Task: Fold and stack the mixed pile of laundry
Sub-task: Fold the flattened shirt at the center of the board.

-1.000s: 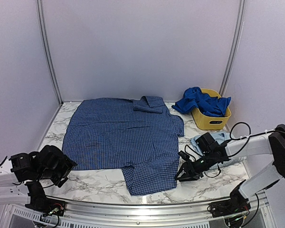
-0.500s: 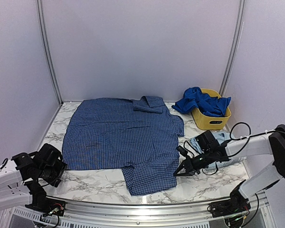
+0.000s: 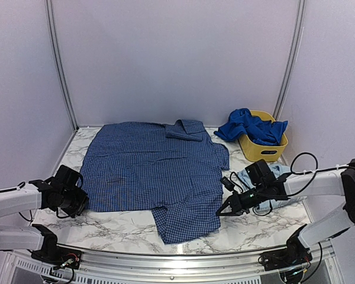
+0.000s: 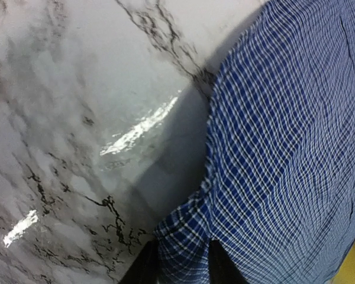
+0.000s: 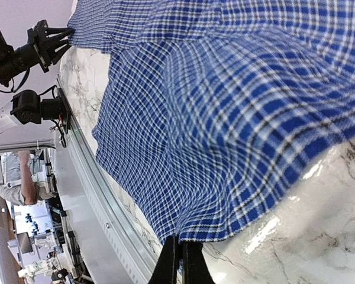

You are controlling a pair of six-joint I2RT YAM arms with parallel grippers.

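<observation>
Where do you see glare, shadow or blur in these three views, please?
Left wrist: white glare streaks on the glossy marble-patterned table, dark shadow beside the navy-and-white checked shirt; right wrist: one glare patch by the hem, background soft; top external: even light, sharp, faint shadows.

pale t-shirt (image 3: pixel 277 170) mostly hidden behind right arm (image 3: pixel 319 180); left gripper (image 4: pixel 183 265) fingers (image 4: pixel 143 270) cut by frame edge, hold on checked shirt (image 4: pixel 284 148) hem indeterminate

I see bare white marble table (image 3: pixel 124 228) along the near edge; the spread navy-and-white checked shirt (image 3: pixel 154 171) fills the middle, and the small yellow plastic basket (image 3: pixel 261 151) blocks the far right.
</observation>
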